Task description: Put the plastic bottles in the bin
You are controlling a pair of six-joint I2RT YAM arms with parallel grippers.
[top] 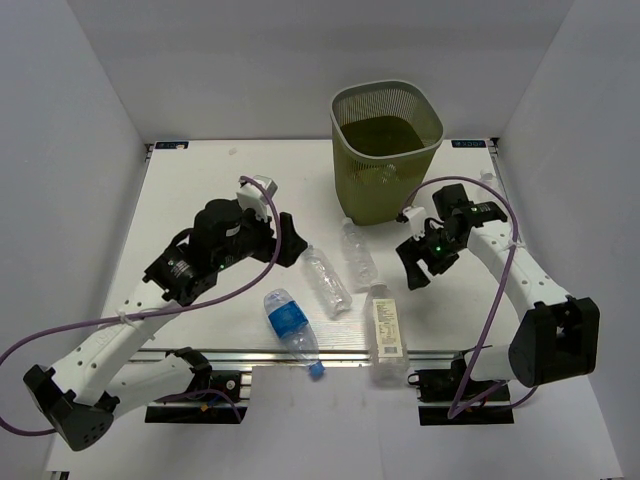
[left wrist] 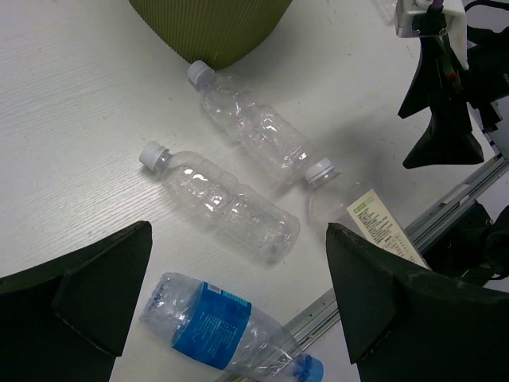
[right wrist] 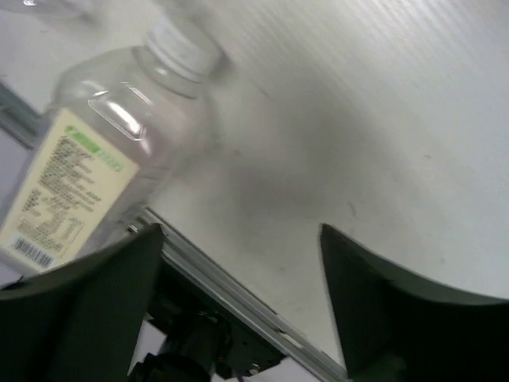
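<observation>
Bottles, five in the top view, lie on their sides on the white table (top: pixel 200 200). Two clear ribbed ones (top: pixel 325 282) (top: pixel 358 255) sit near the middle. A blue-label bottle (top: pixel 292 330) and a bigger pale-label bottle (top: pixel 385 335) lie at the near edge. The bin (top: pixel 385 150), olive mesh with a solid rim and rounded corners, stands upright at the far side, just beyond the clear pair. The left arm stretches from its base diagonally across the table, and the left claw (top: pixel 290 240) points at the clear bottles with its fingers spread and empty. The right arm bends up and folds back, with the right claw (top: pixel 418 265) angled down towards the table right of the clear pair.

The left wrist view looks down between two wide-apart black fingers (left wrist: pixel 87 278) that grip nothing. Below lie the clear bottles (left wrist: pixel 223 203) (left wrist: pixel 254 123), white-capped and glossy. The blue-label bottle (left wrist: pixel 215 326) is crumpled and has a blue cap. The pale-label bottle (left wrist: pixel 366 219) shows at the right, and the bin's ribbed wall (left wrist: pixel 207 24) is at the top. The right claw (left wrist: pixel 421 135) hangs at the upper right.

The right wrist view is blurred. Its dark fingers (right wrist: pixel 95 270) stand apart over bare table, holding nothing. The pale-label bottle (right wrist: pixel 95 159), with printed text and a barcode, lies to the upper left beside a metal rail (right wrist: pixel 223 286).
</observation>
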